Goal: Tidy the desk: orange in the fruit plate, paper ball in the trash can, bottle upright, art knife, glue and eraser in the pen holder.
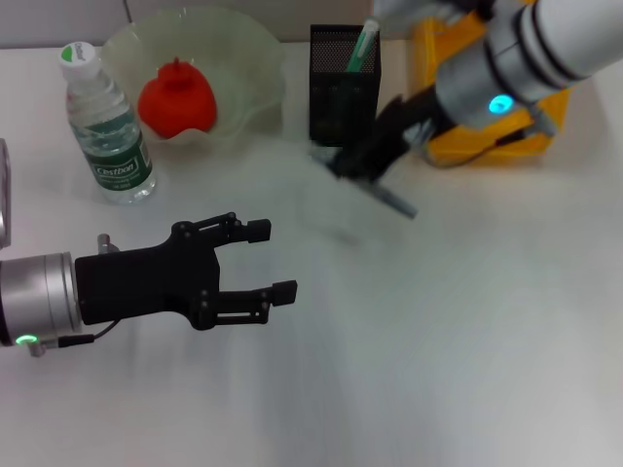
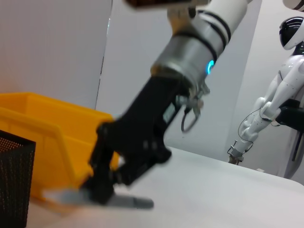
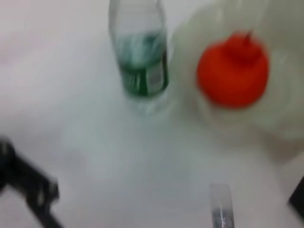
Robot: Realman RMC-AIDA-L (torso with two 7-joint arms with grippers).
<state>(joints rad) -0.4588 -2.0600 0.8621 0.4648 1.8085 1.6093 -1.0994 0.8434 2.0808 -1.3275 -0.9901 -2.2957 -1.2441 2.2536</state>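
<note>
Nearest to us in the head view is our left gripper (image 1: pixel 277 261), hanging over the near left part of the table (image 1: pixel 467 331) with its two black fingers spread apart and nothing between them. Farther off and to the right, our right gripper (image 1: pixel 362 165) reaches down just in front of the pen holder (image 1: pixel 343 92), and it is clenched on the glue (image 1: pixel 392 201), the grey stick slanting out from the fingers toward the near right just above the tabletop. In the left wrist view the same right gripper (image 2: pixel 105 187) shows clamped around the glue (image 2: pixel 133 202), whose ends stick out on both sides of the fingers, low over the white surface. The pen holder stands at the far middle, a black mesh cup, with the knife (image 1: pixel 362 46) upright inside it, its mint-green body leaning a little to the right above the rim. Just right of the holder, behind our right arm, sits the yellow trash can (image 1: pixel 487 144); we cannot see into it from here. To the far left, the plate (image 1: pixel 248 73) holds the orange (image 1: pixel 175 97), which rests inside it. Left of the plate the bottle (image 1: pixel 107 126) stands upright with its white cap on top. We cannot find the eraser or the paper ball in these views.
</note>
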